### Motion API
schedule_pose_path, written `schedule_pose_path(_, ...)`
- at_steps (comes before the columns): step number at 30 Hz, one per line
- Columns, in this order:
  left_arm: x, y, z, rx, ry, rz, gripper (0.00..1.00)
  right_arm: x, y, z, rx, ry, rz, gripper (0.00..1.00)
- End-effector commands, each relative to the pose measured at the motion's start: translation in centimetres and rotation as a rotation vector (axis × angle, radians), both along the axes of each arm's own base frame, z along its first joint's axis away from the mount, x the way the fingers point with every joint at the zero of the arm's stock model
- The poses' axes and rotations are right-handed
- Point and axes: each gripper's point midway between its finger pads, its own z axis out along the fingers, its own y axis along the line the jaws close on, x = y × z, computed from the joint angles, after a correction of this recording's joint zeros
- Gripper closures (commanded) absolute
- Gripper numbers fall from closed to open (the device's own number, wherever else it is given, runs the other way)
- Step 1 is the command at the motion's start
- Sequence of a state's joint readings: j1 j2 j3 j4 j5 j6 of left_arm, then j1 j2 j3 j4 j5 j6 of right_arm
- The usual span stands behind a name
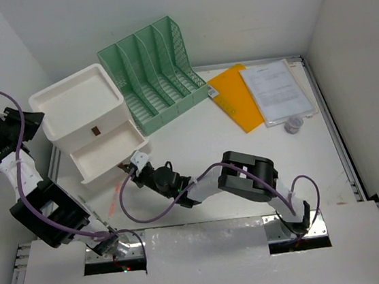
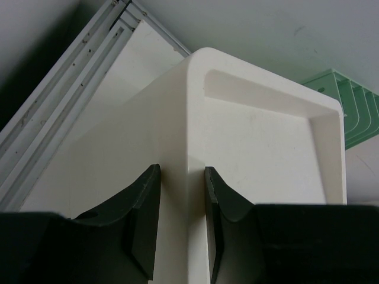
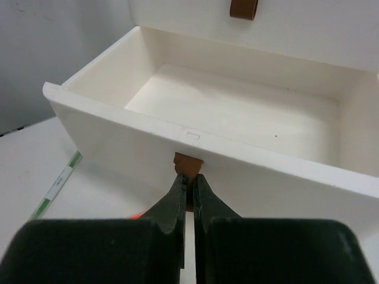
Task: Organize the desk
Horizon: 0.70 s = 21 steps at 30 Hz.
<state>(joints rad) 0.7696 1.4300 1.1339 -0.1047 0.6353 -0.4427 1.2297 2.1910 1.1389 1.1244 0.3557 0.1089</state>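
The white desk (image 1: 246, 156) carries a white drawer box (image 1: 79, 103) at its left. The box's lower drawer (image 1: 106, 158) stands pulled out and looks bare inside (image 3: 237, 106). My right gripper (image 1: 132, 165) reaches in from the right and is shut on the drawer's brown pull tab (image 3: 188, 163), as the right wrist view (image 3: 190, 178) shows. My left gripper (image 1: 35, 122) is at the box's left side. In the left wrist view its jaws (image 2: 182, 173) straddle the rim on that side of the box (image 2: 260, 136) and press on its wall.
A green file rack (image 1: 153, 67) stands to the right of the box. An orange folder (image 1: 235, 95), a stack of papers (image 1: 276, 87) and a small round object (image 1: 294, 124) lie at the back right. An orange pen (image 1: 113, 197) and a green-and-white pen (image 3: 59, 182) lie near the drawer front.
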Motion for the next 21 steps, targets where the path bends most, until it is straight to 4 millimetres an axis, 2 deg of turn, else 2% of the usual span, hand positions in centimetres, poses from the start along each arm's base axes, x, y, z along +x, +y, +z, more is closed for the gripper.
schedule_pose_path(1, -1.4, -2.1, -4.7, -0.235, 0.145, -0.008, 1.0, -0.4, -0.4, 6.4, 0.108, -0.083, 0.02, 0.98)
schedule_pose_path(2, -1.4, -2.1, -4.6, -0.234, 0.145, -0.009, 1.0, -0.6, -0.5, 6.8, 0.108, -0.09, 0.033, 0.93)
schedule_pose_path(3, -1.4, -2.2, -4.5, -0.224, 0.143, -0.017, 1.0, -1.2, -0.9, 6.2, 0.086, -0.094, 0.055, 0.72)
schedule_pose_path(4, -1.4, -2.1, -4.1, -0.211, 0.137, -0.022, 0.99, -1.5, -1.5, 7.6, 0.104, -0.105, 0.063, 0.62)
schedule_pose_path(5, -1.6, -2.3, -4.0, -0.21, 0.141, -0.029, 0.89, -1.7, -2.0, 7.9, 0.096, -0.109, 0.064, 0.56)
schedule_pose_path(6, -1.6, -2.3, -3.8, -0.2, 0.139, -0.036, 0.83, -1.8, -2.6, 8.0, 0.09, -0.109, 0.06, 0.42)
schedule_pose_path(7, -1.5, -2.4, -3.2, -0.179, 0.131, -0.055, 0.76, -2.1, -3.8, 8.4, 0.082, -0.107, 0.054, 0.36)
schedule_pose_path(8, -1.5, -2.4, -2.9, -0.165, 0.126, -0.065, 0.65, -2.3, -4.3, 8.6, 0.075, -0.105, 0.052, 0.32)
schedule_pose_path(9, -1.5, -2.4, -2.4, -0.145, 0.119, -0.077, 0.61, -2.4, -4.9, 8.8, 0.062, -0.108, 0.052, 0.29)
schedule_pose_path(11, -1.5, -2.4, -1.1, -0.091, 0.106, -0.111, 0.53, -3.0, -6.1, 7.7, -0.004, -0.09, 0.06, 0.21)
schedule_pose_path(12, -1.4, -2.4, -0.6, -0.071, 0.1, -0.127, 0.46, -3.3, -7.0, 9.4, 0.017, -0.085, 0.057, 0.19)
schedule_pose_path(14, -1.4, -2.8, 0.7, -0.028, 0.082, -0.173, 0.38, -3.2, -9.0, 8.1, -0.084, -0.045, 0.02, 0.16)
schedule_pose_path(15, -1.4, -2.9, 0.9, -0.023, 0.082, -0.189, 0.31, -3.2, -10.3, 9.8, -0.087, -0.051, 0.0, 0.16)
schedule_pose_path(16, -1.3, -3.2, 1.9, 0.005, 0.06, -0.228, 0.27, -2.9, -11.2, 10.2, -0.119, -0.045, -0.033, 0.15)
schedule_pose_path(17, -1.4, -3.5, 1.8, -0.007, 0.07, -0.249, 0.23, -2.9, -12.4, 8.5, -0.231, -0.012, -0.044, 0.15)
schedule_pose_path(18, -1.4, -3.5, 1.9, 0.009, 0.072, -0.264, 0.21, -2.8, -13.4, 10.2, -0.234, -0.015, -0.06, 0.14)
schedule_pose_path(19, -1.4, -3.5, 2.6, 0.028, 0.062, -0.278, 0.2, -2.7, -14.3, 10.2, -0.268, -0.001, -0.079, 0.14)
schedule_pose_path(20, -1.6, -4.1, 2.7, 0.016, 0.066, -0.305, 0.19, -2.4, -16.1, 9.0, -0.359, 0.033, -0.113, 0.14)
schedule_pose_path(21, -1.6, -4.2, 2.7, 0.035, 0.065, -0.324, 0.18, -2.2, -17.0, 9.5, -0.372, 0.053, -0.13, 0.14)
